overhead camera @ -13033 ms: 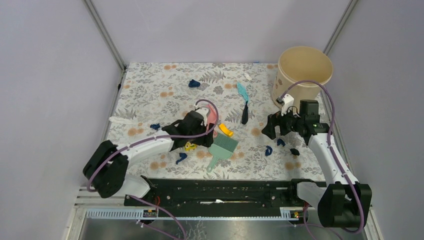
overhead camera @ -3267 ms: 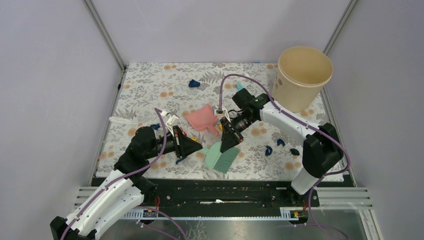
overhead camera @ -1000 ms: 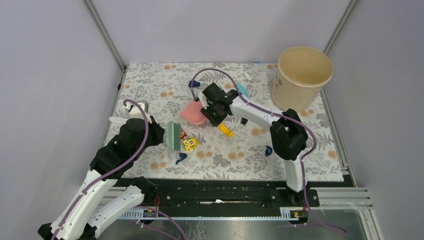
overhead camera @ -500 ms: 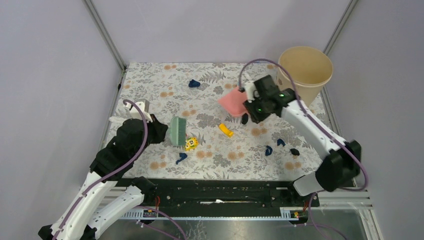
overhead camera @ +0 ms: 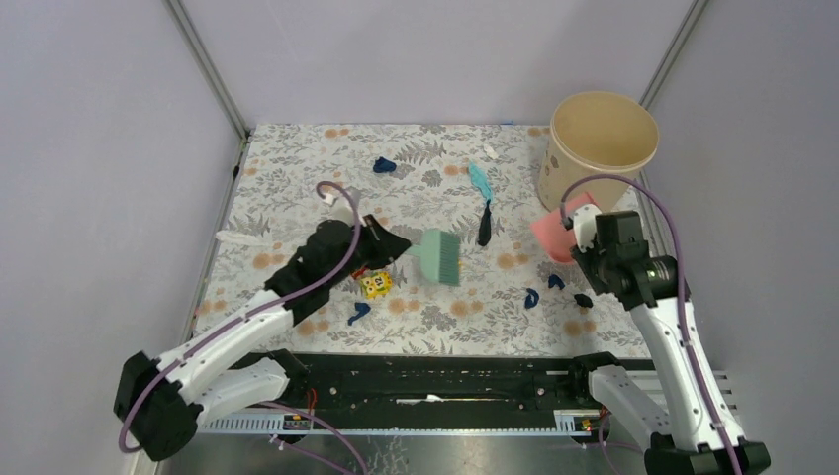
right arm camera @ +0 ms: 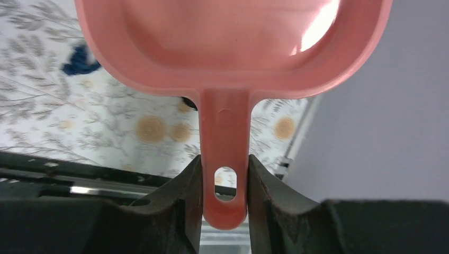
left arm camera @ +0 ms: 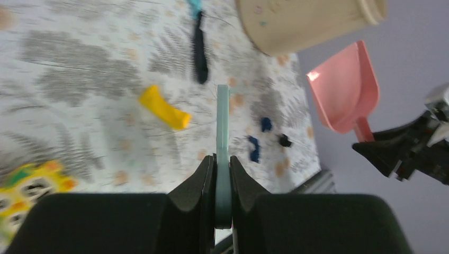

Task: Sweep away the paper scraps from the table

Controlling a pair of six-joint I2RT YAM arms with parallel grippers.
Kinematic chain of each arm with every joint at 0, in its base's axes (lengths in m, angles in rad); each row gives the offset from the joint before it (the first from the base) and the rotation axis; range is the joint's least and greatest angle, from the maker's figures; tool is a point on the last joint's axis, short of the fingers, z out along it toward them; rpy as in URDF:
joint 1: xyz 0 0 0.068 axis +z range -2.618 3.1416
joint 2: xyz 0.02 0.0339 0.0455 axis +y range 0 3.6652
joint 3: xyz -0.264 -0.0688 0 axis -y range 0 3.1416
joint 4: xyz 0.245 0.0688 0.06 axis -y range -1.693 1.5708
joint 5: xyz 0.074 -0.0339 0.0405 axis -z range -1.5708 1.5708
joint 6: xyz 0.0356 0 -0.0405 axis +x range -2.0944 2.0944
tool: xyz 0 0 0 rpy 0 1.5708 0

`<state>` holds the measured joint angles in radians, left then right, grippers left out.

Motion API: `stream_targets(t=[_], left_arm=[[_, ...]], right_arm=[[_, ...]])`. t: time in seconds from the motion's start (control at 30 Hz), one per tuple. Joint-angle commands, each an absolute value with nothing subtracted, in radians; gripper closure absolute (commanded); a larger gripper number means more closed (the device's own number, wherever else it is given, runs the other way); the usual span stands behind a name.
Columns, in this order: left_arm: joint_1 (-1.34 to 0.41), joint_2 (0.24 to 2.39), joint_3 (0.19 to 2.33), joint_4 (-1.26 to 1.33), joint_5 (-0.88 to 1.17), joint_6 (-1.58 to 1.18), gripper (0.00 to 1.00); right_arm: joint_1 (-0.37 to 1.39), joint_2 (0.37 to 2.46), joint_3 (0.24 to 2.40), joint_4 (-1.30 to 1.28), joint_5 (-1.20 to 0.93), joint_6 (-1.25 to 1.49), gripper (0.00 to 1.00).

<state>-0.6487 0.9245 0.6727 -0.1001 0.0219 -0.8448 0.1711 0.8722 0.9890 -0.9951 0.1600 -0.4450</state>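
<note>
- In the last half second the pan [overhead camera: 550, 236] has swung to the right edge by the bucket [overhead camera: 569, 186], and the brush [overhead camera: 440, 255] has come to centre.
- The scraps [overhead camera: 531, 297] lie across the table [overhead camera: 297, 168], three navy ones near the pan.
- The right gripper [right arm camera: 225, 169] clamps the pan's handle and the left gripper [left arm camera: 223, 164] the brush's, likely to sweep those three in.
- The pan's lip is cut off in the wrist view, and the brush shows edge-on, its bristles unseen.

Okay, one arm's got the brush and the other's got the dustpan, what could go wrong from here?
The brush hangs right by the yellow piece and toy block, so a sweep might drag those along. The dustpan looks lifted off the table, so the navy scraps near it could slip underneath.
</note>
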Motion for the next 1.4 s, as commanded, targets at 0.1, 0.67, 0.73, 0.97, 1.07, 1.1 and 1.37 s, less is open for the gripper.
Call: stream_targets(t=[0.1, 0.67, 0.73, 0.97, 1.07, 1.1, 1.37], left_arm=[[-0.858, 1.23, 0.795, 0.368, -0.02, -0.977, 1.0], [-1.141, 2.098, 1.461, 0.538, 0.071, -1.095, 1.0], [-1.154, 2.185, 1.587, 0.465, 0.069, -1.112, 1.0], [-1.154, 2.223, 1.569, 0.441, -0.01, -1.188, 1.0], [-1.118, 2.132, 1.422, 0.432, -0.042, -1.182, 1.0], [-1.102, 2.098, 1.378, 0.421, -0.037, -1.18, 1.0], [-1.031, 1.779, 1.04, 0.272, -0.083, -1.106, 1.0]], right_arm=[[0.139, 0.796, 1.136, -1.025, 0.43, -0.473, 1.0], [0.138, 0.857, 1.357, -0.961, 0.303, -0.32, 1.0], [0.138, 0.853, 1.339, -0.962, 0.274, -0.327, 1.0], [0.138, 0.84, 1.28, -1.046, 0.214, -0.378, 1.0], [0.137, 0.831, 1.256, -1.079, 0.193, -0.405, 1.0], [0.138, 0.828, 1.25, -1.084, 0.189, -0.409, 1.0], [0.138, 0.87, 1.192, -1.084, 0.113, -0.45, 1.0]])
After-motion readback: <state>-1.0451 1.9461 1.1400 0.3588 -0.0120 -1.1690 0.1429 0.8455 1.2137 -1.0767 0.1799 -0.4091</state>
